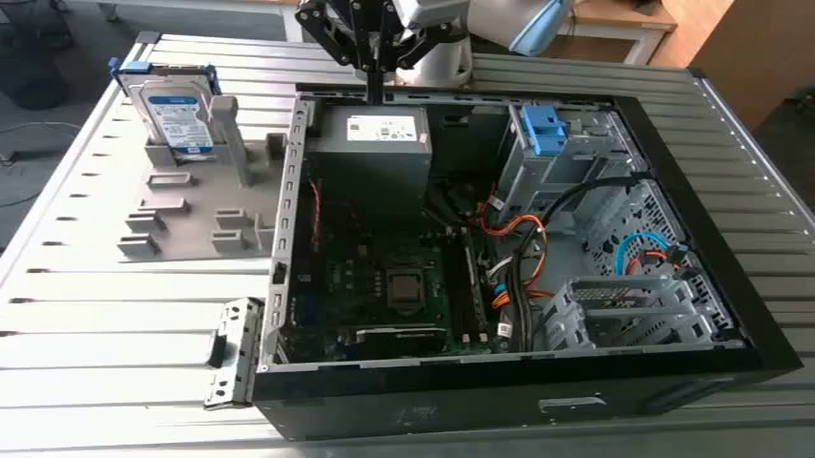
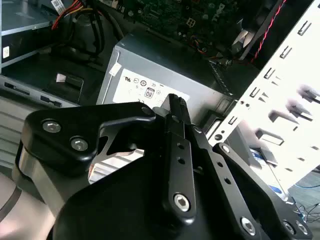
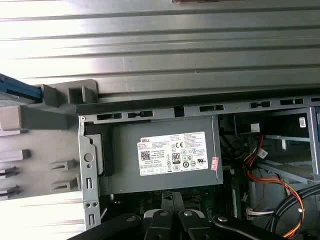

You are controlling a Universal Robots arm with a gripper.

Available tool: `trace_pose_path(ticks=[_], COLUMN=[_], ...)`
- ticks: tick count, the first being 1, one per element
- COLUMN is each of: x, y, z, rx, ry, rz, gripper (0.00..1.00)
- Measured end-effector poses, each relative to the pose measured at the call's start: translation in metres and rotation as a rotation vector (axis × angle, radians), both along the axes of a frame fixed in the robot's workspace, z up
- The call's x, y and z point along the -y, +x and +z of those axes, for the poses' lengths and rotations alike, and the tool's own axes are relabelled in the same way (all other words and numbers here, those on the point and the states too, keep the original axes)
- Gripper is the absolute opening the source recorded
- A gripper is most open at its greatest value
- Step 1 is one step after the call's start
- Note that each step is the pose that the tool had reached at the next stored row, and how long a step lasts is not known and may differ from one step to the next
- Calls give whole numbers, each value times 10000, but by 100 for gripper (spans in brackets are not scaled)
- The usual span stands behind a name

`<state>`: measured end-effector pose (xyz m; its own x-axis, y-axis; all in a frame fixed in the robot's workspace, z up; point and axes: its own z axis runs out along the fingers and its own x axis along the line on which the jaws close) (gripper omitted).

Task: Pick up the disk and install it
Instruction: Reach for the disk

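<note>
The gripper [image 1: 376,93] hangs over the far rim of the open computer case [image 1: 713,315]. Its two fingers [image 2: 175,107] are pressed together with nothing between them. Just below the fingertips lies the grey power-supply box [image 1: 372,143] with its white sticker facing up. In the second wrist view the joined tips stand in front of that sticker, and it cannot be told whether they touch the box.

The disk [image 1: 176,110] is well apart from the fingers, outside the case and off toward the exterior view's left. It stands upright on edge in a grey holder [image 1: 178,205] that rests on the ribbed metal table [image 1: 102,315]. Its white-and-blue label faces the exterior camera, the blue bracket frames its top edge, and nothing grips it.

On the other side of the fingers, toward the exterior view's right, a small blue latch [image 1: 541,129] sits on the metal drive cage [image 1: 579,167] inside the case. Past the power-supply box from the fingers, the motherboard [image 1: 382,277] lies flat on the case floor, with orange and black cables [image 1: 522,239] running beside it toward the drive cage
</note>
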<state>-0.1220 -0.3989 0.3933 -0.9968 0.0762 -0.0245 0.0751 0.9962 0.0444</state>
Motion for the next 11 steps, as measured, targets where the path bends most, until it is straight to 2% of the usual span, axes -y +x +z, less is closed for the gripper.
trace_pose_path(ticks=[11], x=[0], y=[-46], z=[0], rx=[0], ry=[-1], rz=[0], gripper=[11])
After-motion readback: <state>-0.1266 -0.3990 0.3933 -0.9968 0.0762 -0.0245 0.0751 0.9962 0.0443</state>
